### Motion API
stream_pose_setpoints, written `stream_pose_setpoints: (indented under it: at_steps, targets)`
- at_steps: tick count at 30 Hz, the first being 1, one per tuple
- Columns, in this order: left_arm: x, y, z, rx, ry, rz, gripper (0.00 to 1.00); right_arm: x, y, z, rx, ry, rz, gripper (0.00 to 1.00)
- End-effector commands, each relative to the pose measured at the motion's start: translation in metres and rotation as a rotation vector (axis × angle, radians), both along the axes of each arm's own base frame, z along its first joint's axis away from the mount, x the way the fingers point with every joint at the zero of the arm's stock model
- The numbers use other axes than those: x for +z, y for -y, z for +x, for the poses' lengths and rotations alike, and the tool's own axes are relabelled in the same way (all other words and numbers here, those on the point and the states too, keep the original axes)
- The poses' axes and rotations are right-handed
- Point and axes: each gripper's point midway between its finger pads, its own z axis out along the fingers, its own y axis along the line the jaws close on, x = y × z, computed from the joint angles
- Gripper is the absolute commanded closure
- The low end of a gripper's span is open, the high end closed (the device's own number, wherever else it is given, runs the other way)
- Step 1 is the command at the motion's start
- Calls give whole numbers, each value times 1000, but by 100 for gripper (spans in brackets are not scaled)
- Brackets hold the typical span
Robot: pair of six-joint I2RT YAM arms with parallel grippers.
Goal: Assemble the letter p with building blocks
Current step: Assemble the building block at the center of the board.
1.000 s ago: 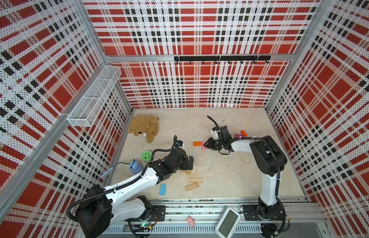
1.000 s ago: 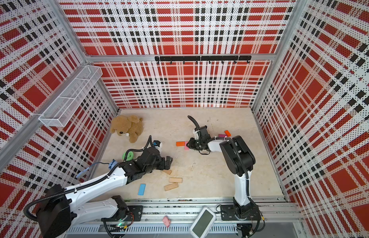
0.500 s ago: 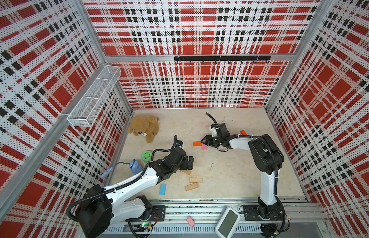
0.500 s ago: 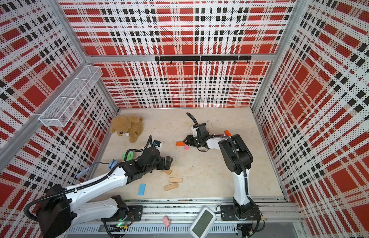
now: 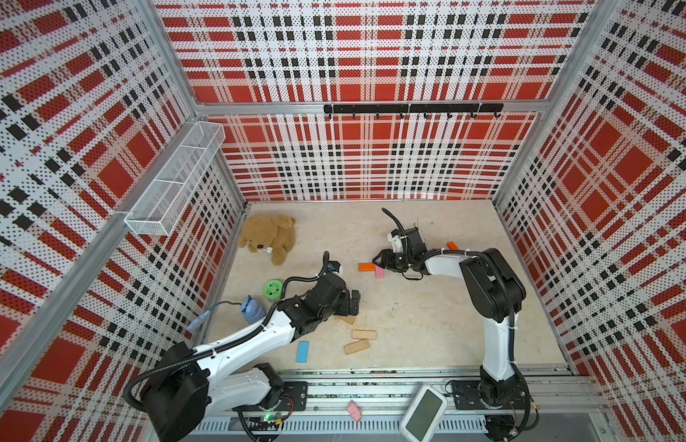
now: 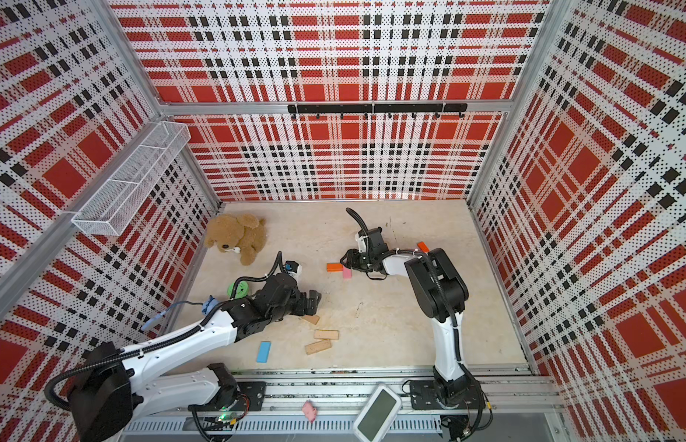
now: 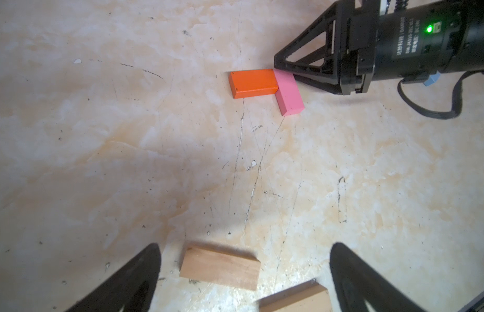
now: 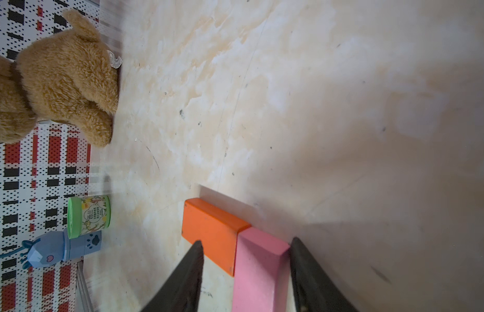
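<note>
Progress is slight: only two building blocks are joined. In a top view, with the back wall at twelve o'clock, the light blue block (image 5: 303,351) lies alone at seven o'clock on the bench (image 5: 429,325). At its three o'clock, three tan blocks (image 5: 363,334) lie scattered at odd angles, not yet part of any letter.

The left gripper (image 5: 353,300) hovers over the nearest tan block (image 7: 220,267). Its jaws are spread wide and hold nothing.

Around eleven o'clock from the bench's middle, the orange block (image 5: 366,266) and the pink block (image 5: 379,271) touch and form a right angle, probably one corner of the letter. The right gripper (image 5: 383,261) straddles the pink block's end with its jaws partly open. There is slack on the orange side, so I judge it has no grip.

A second orange block (image 5: 452,245) waits at two o'clock, beside the right arm. Most of the stem and bowl is still to build.
</note>
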Motion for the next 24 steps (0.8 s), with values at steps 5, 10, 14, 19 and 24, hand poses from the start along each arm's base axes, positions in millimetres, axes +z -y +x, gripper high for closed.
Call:
stream_pose_setpoints:
  at_steps: [5,10,14,19,24]
  targets:
    - [9,4,5,3,11,0,1,0,7,-1,-21,7,-25,40]
    - [8,-1,-2,36,-27,3,1,29,17,-3,-23,77,-62,32]
    - [9,-12,-10,97,-47,13,0,75,28,-22,-39,164,-109,25]
    - [3,-18,-24,164,-97,-42,1,127,31,-59,-45,191,-154,19]
    - [-15,-13,-37,235,-128,-76,1,160,44,-98,-47,258,-151,8]
